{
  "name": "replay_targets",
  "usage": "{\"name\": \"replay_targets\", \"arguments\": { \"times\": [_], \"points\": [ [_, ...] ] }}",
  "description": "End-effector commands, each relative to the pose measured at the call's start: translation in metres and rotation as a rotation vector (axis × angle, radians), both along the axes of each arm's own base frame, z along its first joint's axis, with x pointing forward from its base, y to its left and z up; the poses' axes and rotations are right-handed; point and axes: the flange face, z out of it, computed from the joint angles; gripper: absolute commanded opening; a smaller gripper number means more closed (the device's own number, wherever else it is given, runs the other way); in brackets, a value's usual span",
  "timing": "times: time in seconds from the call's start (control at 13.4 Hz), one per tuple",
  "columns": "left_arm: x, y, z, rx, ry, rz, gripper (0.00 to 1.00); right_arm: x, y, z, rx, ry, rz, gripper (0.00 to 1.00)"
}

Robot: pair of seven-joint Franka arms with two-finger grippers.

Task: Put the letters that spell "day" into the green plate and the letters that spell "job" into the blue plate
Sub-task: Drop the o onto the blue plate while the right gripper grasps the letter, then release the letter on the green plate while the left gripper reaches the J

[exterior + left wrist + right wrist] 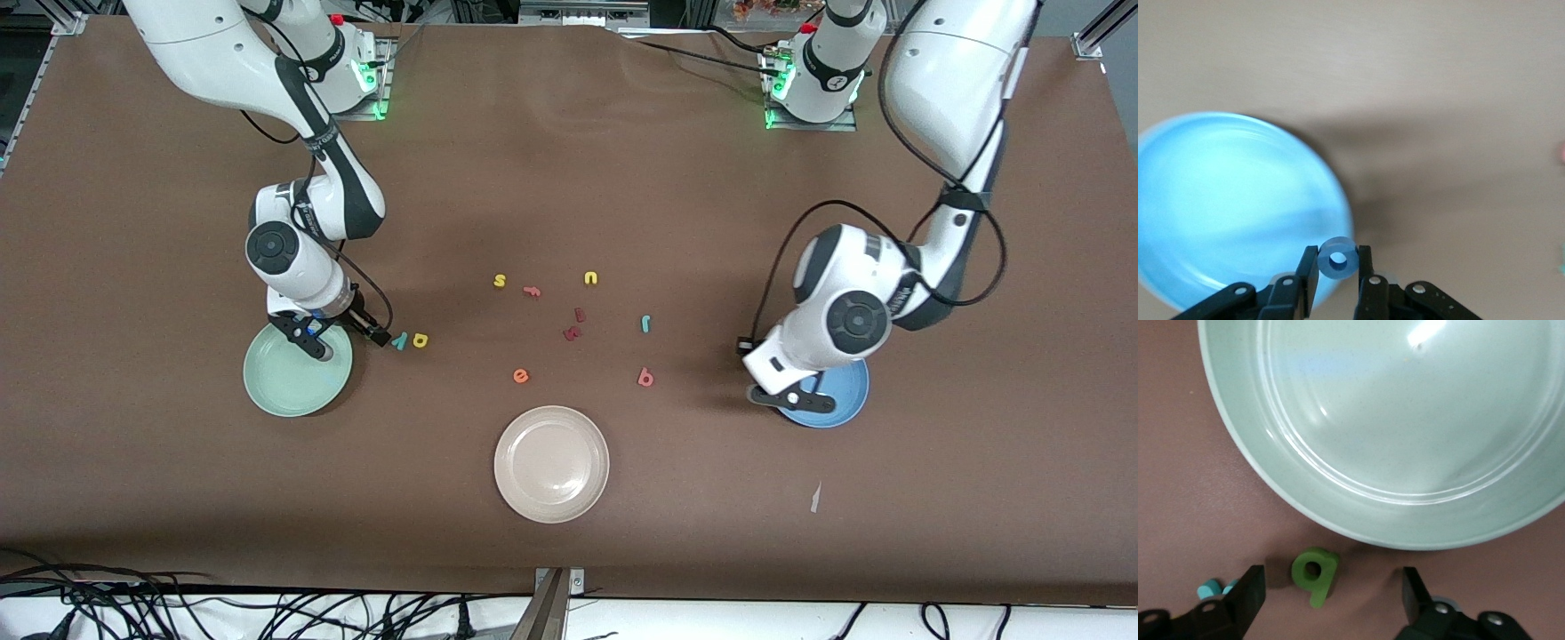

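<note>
Presently I hold the blue o pinched in the left gripper over the blue plate, release due next; the right gripper straddles the olive-green d, jaws apart.

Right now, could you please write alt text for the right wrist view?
An olive-green d lies on the brown table between the right gripper's open fingers, just outside the green plate's rim. A teal letter peeks out beside one finger.

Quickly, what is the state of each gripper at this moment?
Left gripper: shut on the blue o, over the blue plate.
Right gripper: open, fingers on either side of the green d, beside the green plate.
</note>
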Motion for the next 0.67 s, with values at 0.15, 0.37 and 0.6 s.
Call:
{"name": "replay_targets", "arguments": {
  "times": [0.15, 0.37, 0.6],
  "points": [
    [0.01, 0.028, -0.019, 0.057, -0.023, -0.186, 0.5, 0.0, 0.001, -0.005, 0.01, -0.02, -0.012, 0.69],
    [0.009, 0.006, -0.014, -0.086, -0.003, -0.023, 1.0, 0.001, 0.003, -0.002, 0.011, -0.023, -0.011, 0.43],
    [-0.003, -0.057, -0.004, -0.109, 0.004, 0.13, 1.0, 0.0, 0.003, 0.0, 0.011, -0.023, -0.008, 0.21]
  ]
}}
